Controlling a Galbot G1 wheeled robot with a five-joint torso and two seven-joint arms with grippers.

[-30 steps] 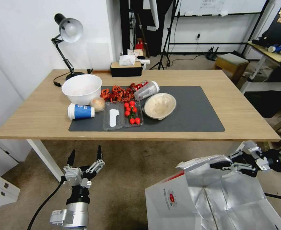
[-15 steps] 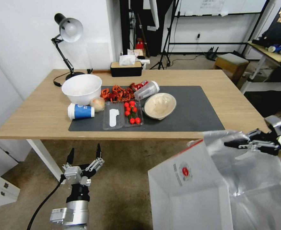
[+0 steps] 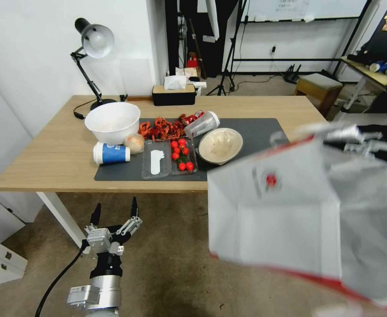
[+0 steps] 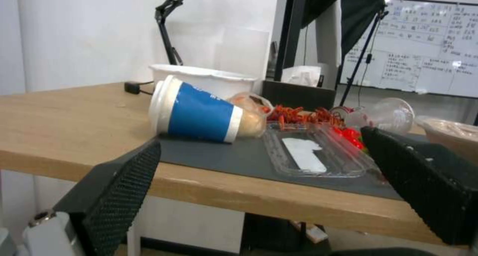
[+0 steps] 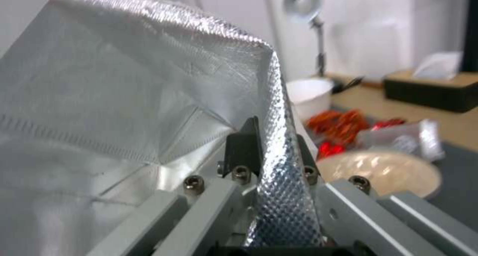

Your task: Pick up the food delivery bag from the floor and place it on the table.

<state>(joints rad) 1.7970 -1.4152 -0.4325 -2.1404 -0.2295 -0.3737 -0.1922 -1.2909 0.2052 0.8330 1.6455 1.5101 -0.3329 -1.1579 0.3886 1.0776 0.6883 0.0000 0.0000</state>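
Bag [image 3: 290, 211] hangs in the air at the right of the head view, clear of the floor [image 3: 171, 273], its white face with the round red logo [image 3: 271, 179] turned toward the camera and a red edge along its bottom. It is blurred there. Its upper part overlaps the table's [image 3: 48, 163] near right corner in that view; whether it is over the tabletop or just in front of it I cannot tell.

The right gripper [image 3: 356, 140] is at the bag's top rim, jaws closed on the foil edge; the right wrist view shows the silver lining [image 5: 286, 166] pinched between the two fingers [image 5: 244, 147].

The left gripper [image 3: 114, 213] is low in front of the table's near edge, above the carpet, fingers spread wide and holding nothing. In the left wrist view its two black pads [image 4: 124, 181] frame the table edge.

On the table's grey mat [image 3: 263, 163] lie a tan bowl [image 3: 219, 146], a tipped clear cup [image 3: 201, 124], a clear tray [image 3: 169, 159] with cherry tomatoes [image 3: 181, 155], a heap of red food [image 3: 162, 129], and a blue paper cup [image 3: 111, 153] on its side. A white bowl [image 3: 112, 122] stands at the mat's left corner, with a desk lamp [image 3: 94, 42] and a tissue box [image 3: 174, 93] behind.
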